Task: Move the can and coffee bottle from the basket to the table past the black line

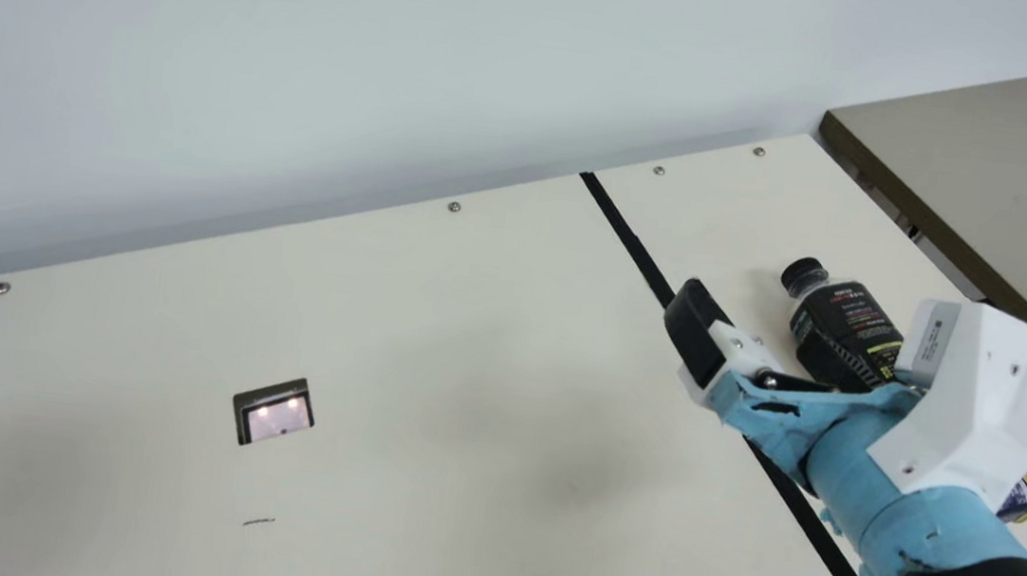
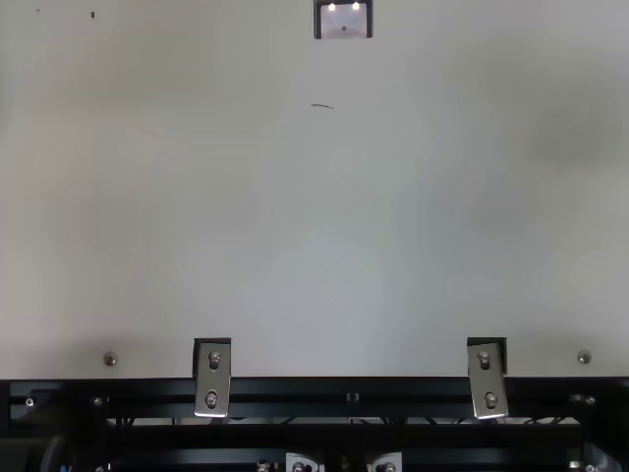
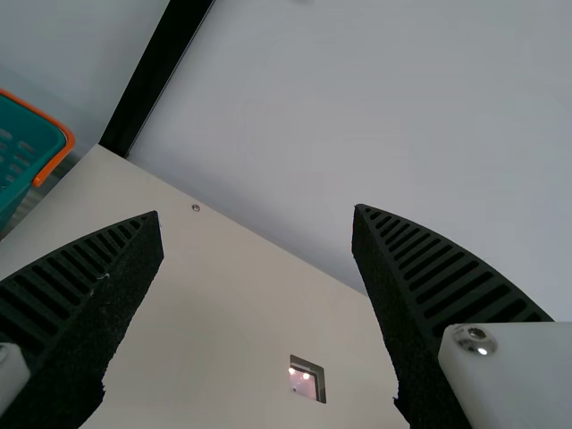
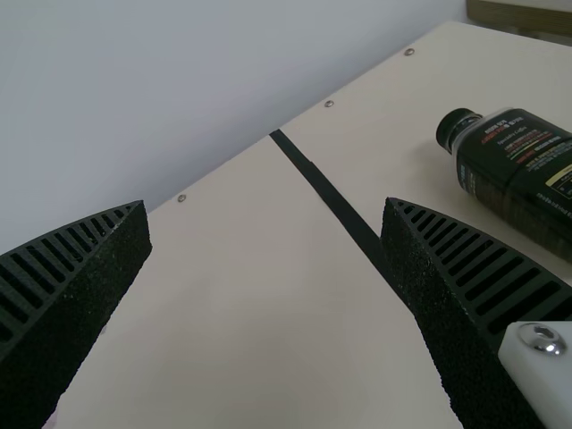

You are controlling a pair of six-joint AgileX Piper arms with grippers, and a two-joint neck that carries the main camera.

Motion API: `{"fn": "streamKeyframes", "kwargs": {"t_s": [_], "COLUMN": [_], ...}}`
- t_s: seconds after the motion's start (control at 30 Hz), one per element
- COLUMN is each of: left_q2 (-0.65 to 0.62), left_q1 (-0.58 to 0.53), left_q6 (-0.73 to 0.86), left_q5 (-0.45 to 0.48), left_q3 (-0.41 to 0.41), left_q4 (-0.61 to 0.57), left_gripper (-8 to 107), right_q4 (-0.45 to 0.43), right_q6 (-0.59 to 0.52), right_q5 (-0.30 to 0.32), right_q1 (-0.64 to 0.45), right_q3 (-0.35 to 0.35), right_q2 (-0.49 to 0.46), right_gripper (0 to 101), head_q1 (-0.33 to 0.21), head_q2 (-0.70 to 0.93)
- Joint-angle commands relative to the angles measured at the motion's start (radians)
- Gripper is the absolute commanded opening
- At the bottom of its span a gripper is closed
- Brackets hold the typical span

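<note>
In the main view, the right arm (image 1: 944, 548) slants in from four o'clock, its right gripper (image 1: 696, 334) aimed toward ten, jaws wide apart. The left gripper (image 3: 256, 213) has its jaws spread too.

"Where's the coffee bottle (image 1: 839, 324)?"

"Lying on its side past the black line (image 1: 630, 239), dark-labelled, black cap on."

"The can (image 1: 1019, 500)?"

"Past the line too, mostly hidden: dark blue, gold rim, pose unclear."

"And the basket (image 3: 59, 161)?"

"Teal, orange-rimmed, by the table's (image 3: 197, 268) edge, partly visible."
</note>
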Motion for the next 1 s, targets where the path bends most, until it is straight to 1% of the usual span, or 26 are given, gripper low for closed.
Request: {"fn": "streamKeyframes", "kwargs": {"t_s": [0.0, 0.07, 0.13, 0.27, 0.37, 0.53, 0.63, 0.73, 0.8, 0.87, 0.97], "left_q2": [0.0, 0.0, 0.0, 0.0, 0.0, 0.0, 0.0, 0.0, 0.0, 0.0, 0.0], "left_q1": [0.0, 0.0, 0.0, 0.0, 0.0, 0.0, 0.0, 0.0, 0.0, 0.0, 0.0], "left_q6": [0.0, 0.0, 0.0, 0.0, 0.0, 0.0, 0.0, 0.0, 0.0, 0.0, 0.0], "left_q5": [0.0, 0.0, 0.0, 0.0, 0.0, 0.0, 0.0, 0.0, 0.0, 0.0, 0.0], "left_q3": [0.0, 0.0, 0.0, 0.0, 0.0, 0.0, 0.0, 0.0, 0.0, 0.0, 0.0], "left_q4": [0.0, 0.0, 0.0, 0.0, 0.0, 0.0, 0.0, 0.0, 0.0, 0.0, 0.0], "left_gripper": [90, 90, 90, 90, 90, 90, 90, 90, 90, 90, 90], "right_q4": [-0.038, -0.071, -0.126, -0.246, -0.342, -0.501, -0.55, -0.551, -0.517, -0.463, -0.334], "right_q6": [0.063, 0.103, 0.164, 0.299, 0.403, 0.576, 0.657, 0.704, 0.707, 0.689, 0.635], "right_q5": [-0.002, -0.001, 0.003, 0.009, 0.007, -0.018, -0.021, -0.002, 0.027, 0.063, 0.138], "right_q1": [0.01, 0.014, 0.012, 0.005, -0.002, -0.01, -0.026, -0.048, -0.063, -0.079, -0.103], "right_q3": [-0.004, -0.015, -0.037, -0.114, -0.189, -0.328, -0.402, -0.456, -0.479, -0.489, -0.48], "right_q2": [0.014, 0.034, 0.066, 0.162, 0.256, 0.45, 0.557, 0.641, 0.677, 0.698, 0.708], "right_gripper": [101, 101, 101, 101, 101, 101, 101, 101, 101, 101, 101], "head_q1": [-0.027, -0.027, -0.027, -0.027, -0.027, -0.027, -0.027, -0.027, -0.027, -0.027, -0.027], "head_q2": [0.006, 0.006, 0.006, 0.006, 0.006, 0.006, 0.006, 0.006, 0.006, 0.006, 0.006]}}
